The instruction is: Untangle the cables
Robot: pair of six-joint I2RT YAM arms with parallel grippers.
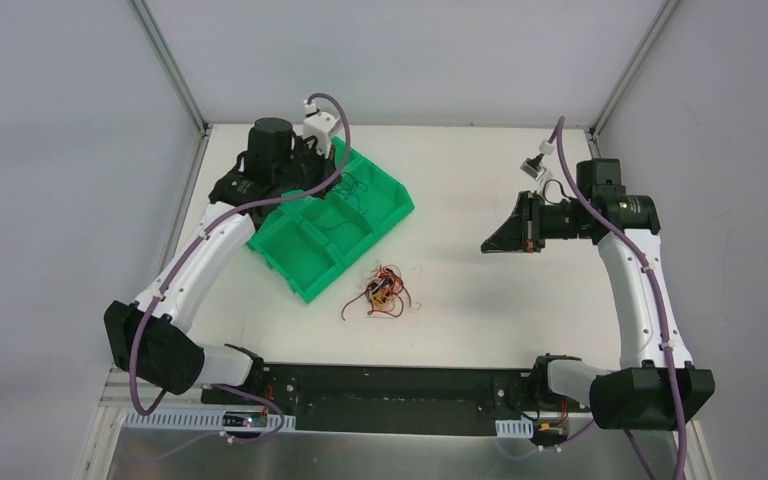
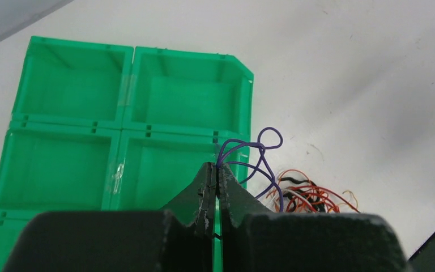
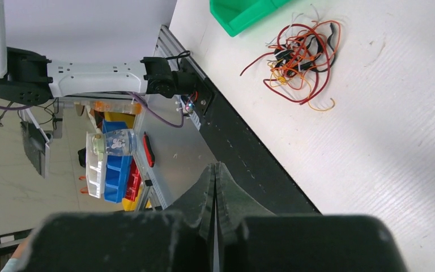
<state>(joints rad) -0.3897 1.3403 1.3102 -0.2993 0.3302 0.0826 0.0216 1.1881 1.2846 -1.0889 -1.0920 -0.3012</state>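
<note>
Operator: Surface point(image 1: 480, 170) layout, big to small?

Reviewer: Green tray point(image 1: 305, 262) sits far-left on it, split into open compartments. Left arm point(image 1: 210, 250) reaches out over the tray. Right arm point(image 1: 635, 290) is on the right side, well apart from tray and wires.

Operator: Why is the right one out there?

Reviewer: My read: parked out of the way. Right fingers point(image 3: 232, 195) are pressed together with nothing between them. That wrist view looks back across at the tangle point(image 3: 300, 56), so it's placed to come in later and isn't working now.

Operator: Tangle position?

Reviewer: Loose on the bare surface, near the tray's near corner, between the two arms. Red, orange, yellow and black, with a bit of white, all in one clump. Nothing is touching it.

Operator: And left?

Reviewer: Left fingers point(image 2: 229, 195) are clamped on a purple wire point(image 2: 259, 145), pinched right at the tips. The rest hangs free in loose curves with one small loop at the top. It's held above the tray and separate from the clump.

Operator: So it's sorting singles into compartments?

Reviewer: Looks that way. Top view shows the held wire hanging over the tray, so the tray reads as the drop-off for freed wires. The tip pinch suits a clean release. Can't tell which compartment the purple one is over. Most of the clump is not yet separated.
</note>
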